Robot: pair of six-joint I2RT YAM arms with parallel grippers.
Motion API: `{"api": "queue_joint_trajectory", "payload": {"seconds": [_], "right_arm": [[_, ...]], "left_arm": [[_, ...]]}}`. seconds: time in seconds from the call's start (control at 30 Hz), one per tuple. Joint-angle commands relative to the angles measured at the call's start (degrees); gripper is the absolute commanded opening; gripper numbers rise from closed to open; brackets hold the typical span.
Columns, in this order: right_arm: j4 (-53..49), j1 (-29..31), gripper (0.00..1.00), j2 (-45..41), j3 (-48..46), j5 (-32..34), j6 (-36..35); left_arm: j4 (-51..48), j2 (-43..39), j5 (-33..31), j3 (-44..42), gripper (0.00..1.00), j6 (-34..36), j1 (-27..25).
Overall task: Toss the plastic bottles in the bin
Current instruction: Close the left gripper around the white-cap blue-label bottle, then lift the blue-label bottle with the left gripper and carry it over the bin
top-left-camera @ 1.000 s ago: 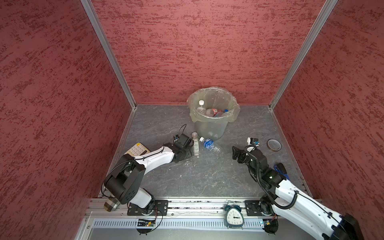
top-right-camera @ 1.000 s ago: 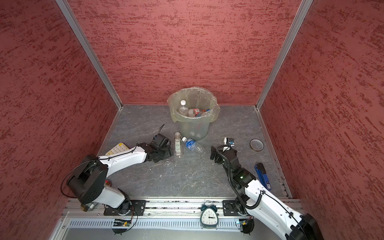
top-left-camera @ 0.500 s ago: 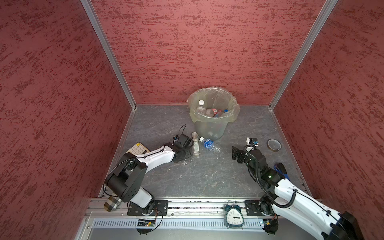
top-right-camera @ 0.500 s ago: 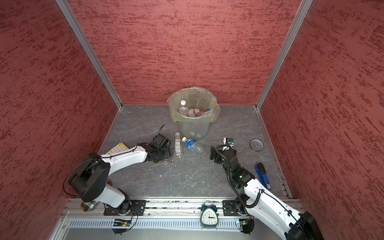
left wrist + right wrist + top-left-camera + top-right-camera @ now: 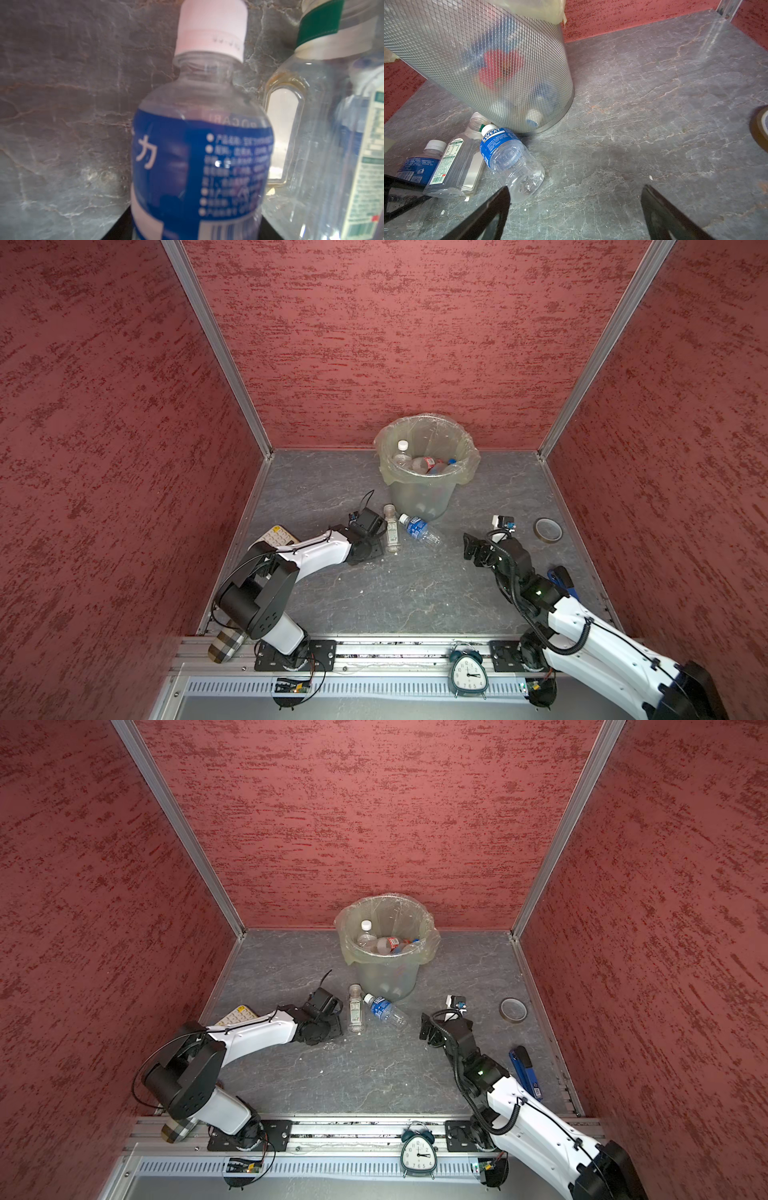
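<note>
The left hand [image 5: 371, 540] is found low over the tabletop [image 5: 415, 593], in front of the bin [image 5: 419, 497], which stands at the middle of the far edge. In the left wrist view a blue bottle [image 5: 199, 158], white-capped, is seen lying lengthwise between the jaws, with its cap pointed away from the wrist. The dark jaws are set close along both sides of its lower body, but whether they press on it cannot be told. In both top views this bottle is hidden beneath the hand. Just beside it, on the side toward the right edge, a flat bottle [image 5: 460, 162] with a green-and-white label is laid parallel, its neck toward the bin. Next to that, a Sweat bottle [image 5: 510, 160] is laid slantwise, with its cap close by the bin's foot and its base turned toward the near edge. The right hand [image 5: 575, 207] is held wide open and nothing is held in it. It is placed on the right-edge side of the three bottles, pointed toward the bin. The Sweat bottle's base is the part nearest to it and is apart from the fingers [image 5: 492, 209]. More bottles [image 5: 424, 462] are seen inside the bin.
</note>
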Motion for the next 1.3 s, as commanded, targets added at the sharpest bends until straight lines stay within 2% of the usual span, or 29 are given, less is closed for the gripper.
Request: {"api": "queue_joint_trajectory", "payload": {"seconds": [0.0, 0.23, 0.57, 0.8, 1.07, 1.27], "right_arm": [[1.83, 0.01, 0.99, 0.04, -0.15, 0.47, 0.98], [1.84, 0.02, 0.99, -0.01, -0.22, 0.56, 0.98], [1.84, 0.01, 0.99, -0.35, -0.32, 0.42, 0.89], [2.11, 0.01, 0.99, -2.03, -1.02, -0.67, 0.46], [2.22, 0.03, 0.99, -1.72, -1.02, -1.02, 0.27], [2.27, 0.05, 0.99, -1.10, -0.72, -0.93, 0.36]], "left_arm": [[-0.16, -2.35, -1.03, 0.58, 0.57, 2.77, 0.07], [3.40, -9.07, -0.66, -3.81, 0.56, 5.69, 0.12], [8.57, -22.81, 0.92, -11.63, 0.55, 9.75, 0.25], [12.22, -32.15, 4.91, -16.59, 0.54, 13.54, 0.29], [12.24, -42.83, 7.86, -20.40, 0.58, 16.58, 0.07], [8.74, -50.62, 8.31, -21.53, 0.60, 18.28, -0.10]]}}
